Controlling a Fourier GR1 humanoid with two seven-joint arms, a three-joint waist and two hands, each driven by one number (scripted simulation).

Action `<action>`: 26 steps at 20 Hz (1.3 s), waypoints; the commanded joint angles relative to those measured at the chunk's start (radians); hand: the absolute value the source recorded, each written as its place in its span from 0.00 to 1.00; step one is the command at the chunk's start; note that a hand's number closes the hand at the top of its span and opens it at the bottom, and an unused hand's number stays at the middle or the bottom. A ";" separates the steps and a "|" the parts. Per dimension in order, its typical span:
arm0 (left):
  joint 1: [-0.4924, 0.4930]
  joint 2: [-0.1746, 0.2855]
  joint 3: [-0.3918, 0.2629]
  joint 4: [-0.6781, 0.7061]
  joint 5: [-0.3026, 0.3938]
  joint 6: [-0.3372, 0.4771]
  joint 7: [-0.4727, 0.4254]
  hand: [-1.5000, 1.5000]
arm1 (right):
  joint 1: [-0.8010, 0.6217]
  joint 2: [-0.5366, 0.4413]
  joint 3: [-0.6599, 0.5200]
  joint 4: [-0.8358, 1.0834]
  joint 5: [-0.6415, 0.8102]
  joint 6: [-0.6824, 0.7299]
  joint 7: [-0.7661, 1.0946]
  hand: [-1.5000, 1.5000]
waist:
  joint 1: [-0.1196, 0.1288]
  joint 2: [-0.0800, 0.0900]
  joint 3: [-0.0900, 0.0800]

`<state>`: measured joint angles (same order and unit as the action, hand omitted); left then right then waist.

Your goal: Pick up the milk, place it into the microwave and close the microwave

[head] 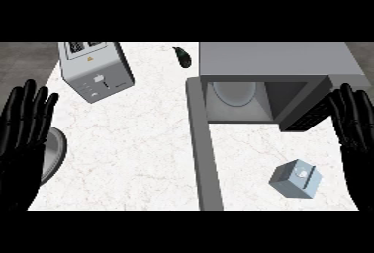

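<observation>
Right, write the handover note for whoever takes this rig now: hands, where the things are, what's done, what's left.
Left hand: open, fingers up, resting at the view's left edge, holding nothing.
Right hand: open, fingers up, at the right edge beside the microwave, holding nothing.
Milk: on the counter in front of the microwave, right of its door, untouched.
Microwave: door open, swung out toward the robot; no milk inside.
Done: nothing beyond the door being open.
Left: grasp the milk, put it into the microwave, shut the door.
</observation>
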<state>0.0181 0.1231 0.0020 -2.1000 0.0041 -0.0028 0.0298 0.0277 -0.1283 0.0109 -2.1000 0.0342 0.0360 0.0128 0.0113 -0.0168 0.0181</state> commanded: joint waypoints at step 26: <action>0.406 -0.122 -0.025 -0.240 0.111 -0.048 -0.009 0.00 | 0.007 0.122 0.501 -0.056 0.517 -0.727 0.292 0.00 | -0.007 0.015 -0.018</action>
<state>0.3649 0.0253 0.0282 -2.3268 0.1498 -0.0435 0.0487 0.0522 -0.0018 0.5839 -2.1470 0.5170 -0.7103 0.2485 0.0055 -0.0020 -0.0006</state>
